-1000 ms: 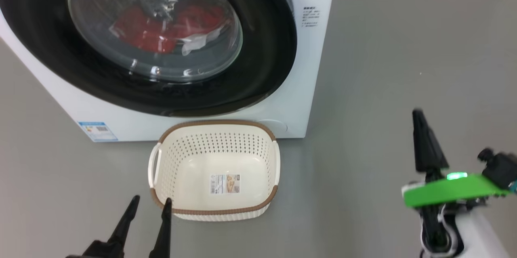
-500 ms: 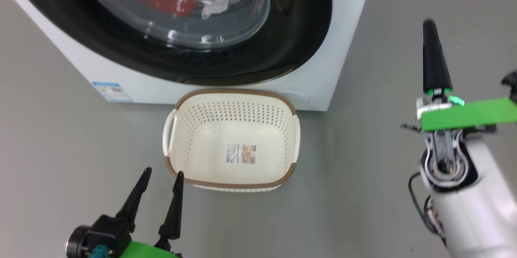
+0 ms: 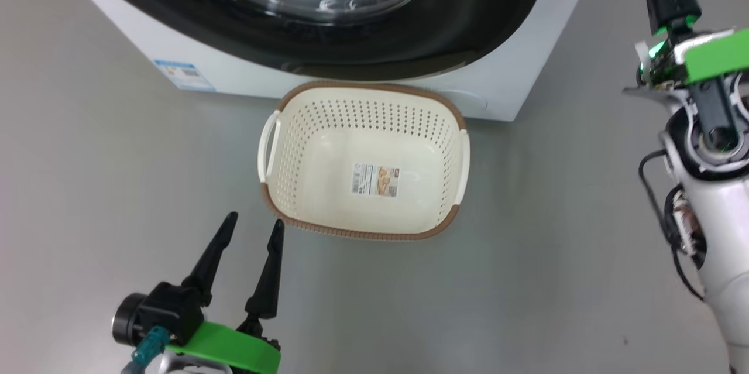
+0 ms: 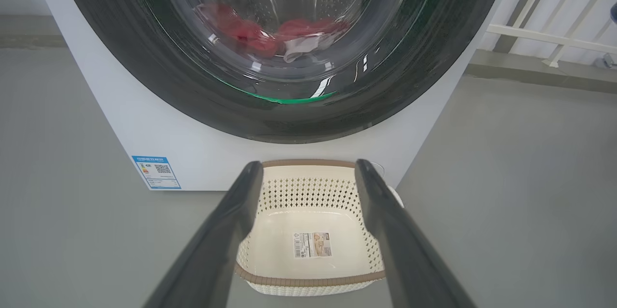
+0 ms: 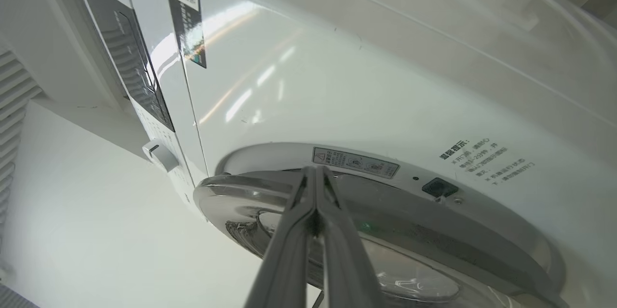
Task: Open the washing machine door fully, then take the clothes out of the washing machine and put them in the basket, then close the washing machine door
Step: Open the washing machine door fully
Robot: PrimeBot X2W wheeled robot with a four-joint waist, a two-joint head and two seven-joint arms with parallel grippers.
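The task is barely under way. The washing machine door [image 3: 468, 28] has not swung open. From the right wrist view I cannot tell whether its latch has let go. The clothes [image 4: 250, 38] lie behind the glass, inside the drum. The basket [image 3: 363, 88] holds nothing but its paper label [image 3: 375, 180]. By my reckoning every step is left: opening the door fully, moving the clothes across and closing the door.

The left claw [image 3: 256, 219] hangs spread wide and empty over the floor [image 3: 117, 187]. The basket sits just ahead of its fingertips and a little to its right. Beyond the basket stands the washing machine [image 3: 515, 87], its door higher and farther off from this claw.

The right claw [image 5: 314, 170] is pressed together and pinches nothing. Its tips point at the silver edge of the door, just below a small warning sticker [image 5: 355, 162]. I cannot tell whether they touch the edge. The basket lies well apart from this claw, down and to its left.

The count:
- One washing machine with one door.
- One basket.
- Two pieces of clothing behind the glass: a red one and a smaller white one [image 4: 301, 47].
- Two claws.
- One blue sticker [image 3: 184, 74] low on the machine's front.
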